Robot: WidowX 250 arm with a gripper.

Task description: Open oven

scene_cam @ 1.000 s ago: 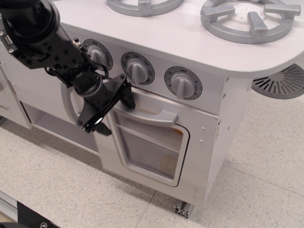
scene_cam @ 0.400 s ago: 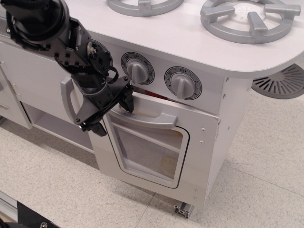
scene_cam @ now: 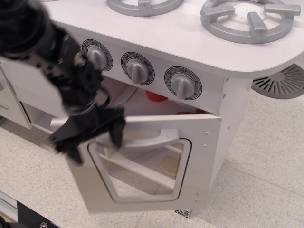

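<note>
- While the door [scene_cam: 152,166] of the oven [scene_cam: 190,142] stands swung outward from its left edge, hinged along the right side, the task looks partly done: a gap shows between the door's top and the dial panel, and the cavity is visible.
- Inside that gap, just below the dials [scene_cam: 137,69], something orange-red [scene_cam: 156,96] sits at the back of the cavity; what it is cannot be told.
- The tool [scene_cam: 92,133] is at the left end of the oven door's bar handle [scene_cam: 147,138]. It is motion-blurred, but its fingers are spread, not pinching the handle; it seems to be touching or hooking it.
- What is left, as I judge it, is to swing the door further out until it is fully open; it is roughly a third to halfway there.
- Through the door's window [scene_cam: 142,178] a pale round thing [scene_cam: 168,166] lies on the oven floor or a shelf.
- Above the oven, the white cooktop surface [scene_cam: 180,33] carries two grey burner grates [scene_cam: 247,19].
- Left of the oven, a plain white cupboard [scene_cam: 19,90] stands mostly hidden behind the arm.
- Below the oven is a speckled tile floor [scene_cam: 266,166]; right of it, a grey slotted disc [scene_cam: 282,81] lies on the floor.
</note>
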